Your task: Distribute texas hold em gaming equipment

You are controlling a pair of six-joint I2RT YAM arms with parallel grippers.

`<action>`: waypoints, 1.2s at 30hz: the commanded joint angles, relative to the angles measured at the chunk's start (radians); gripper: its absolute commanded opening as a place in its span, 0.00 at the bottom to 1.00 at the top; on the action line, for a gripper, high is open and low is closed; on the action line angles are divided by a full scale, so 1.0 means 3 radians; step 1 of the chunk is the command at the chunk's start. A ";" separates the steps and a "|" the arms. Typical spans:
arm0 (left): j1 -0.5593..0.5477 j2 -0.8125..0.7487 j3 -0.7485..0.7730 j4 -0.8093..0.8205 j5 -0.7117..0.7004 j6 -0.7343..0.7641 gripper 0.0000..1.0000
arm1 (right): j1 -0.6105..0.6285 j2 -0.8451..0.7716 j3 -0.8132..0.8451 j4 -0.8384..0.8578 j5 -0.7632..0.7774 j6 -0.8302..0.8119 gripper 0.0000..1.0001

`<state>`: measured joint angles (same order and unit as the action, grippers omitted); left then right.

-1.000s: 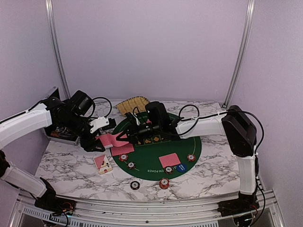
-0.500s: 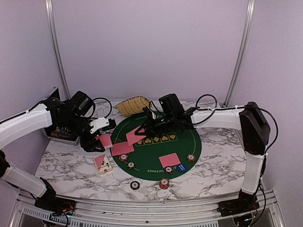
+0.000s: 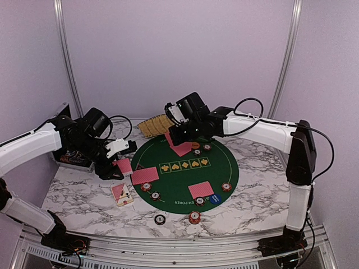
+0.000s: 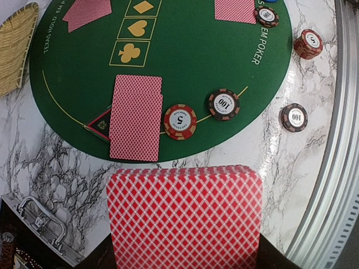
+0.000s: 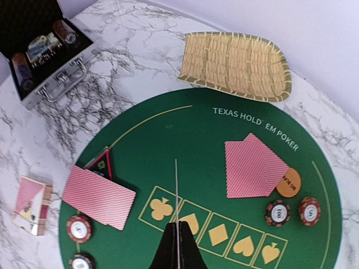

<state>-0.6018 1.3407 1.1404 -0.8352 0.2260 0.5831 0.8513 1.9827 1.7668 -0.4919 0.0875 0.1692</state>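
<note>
My left gripper (image 4: 185, 261) is shut on a deck of red-backed cards (image 4: 185, 216), held above the marble just left of the green mat (image 3: 224, 168). My right gripper (image 5: 178, 225) is shut on a single card (image 5: 176, 185), seen edge-on, and hovers over the mat's far side (image 3: 175, 135). Card pairs lie at the mat's left (image 4: 136, 116), near (image 3: 201, 189) and far (image 5: 253, 165) edges. A red chip (image 4: 180, 121) and a dark chip (image 4: 224, 104) lie by the left pair. The black triangular button (image 5: 101, 163) peeks out from under that pair. An orange button (image 5: 289, 182) and a blue button (image 3: 214, 197) lie on the mat.
A yellow woven basket (image 5: 235, 64) sits behind the mat. The open black case (image 5: 42, 50) stands at the far left under the left arm. A card box (image 3: 122, 194) lies on the marble front left. Two chips (image 3: 160, 219) (image 3: 194, 216) rest off the mat near the front edge.
My right gripper has pulled one card away from the left gripper's deck and carried it up and back toward the far side of the mat. The left arm has stayed put.
</note>
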 commanded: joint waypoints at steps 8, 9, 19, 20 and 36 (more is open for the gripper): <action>0.0052 -0.0103 -0.0028 -0.0039 0.0009 -0.0001 0.00 | 0.0333 0.0370 -0.0091 0.0505 0.1316 -0.1631 0.00; 0.0057 -0.0110 -0.0032 -0.0046 0.0012 0.0001 0.00 | 0.0338 0.0358 -0.0180 0.0615 0.1283 -0.1712 0.00; 0.0082 -0.0183 -0.0053 -0.0090 0.0039 -0.0003 0.00 | 0.0399 0.0316 -0.1002 0.1541 0.0892 -0.2630 0.00; 0.0083 -0.0189 -0.0058 -0.0090 0.0037 0.0002 0.00 | 0.0399 0.0325 -0.1032 0.1569 0.0881 -0.2679 0.00; 0.0114 -0.0170 -0.0060 -0.0090 0.0049 0.0030 0.00 | 0.0398 0.0463 -0.1131 0.1557 0.0288 -0.2788 0.02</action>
<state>-0.5743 1.3083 1.1244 -0.8436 0.2272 0.5865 0.9630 2.0975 1.3960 0.0166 0.2462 -0.6712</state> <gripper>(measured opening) 0.666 0.006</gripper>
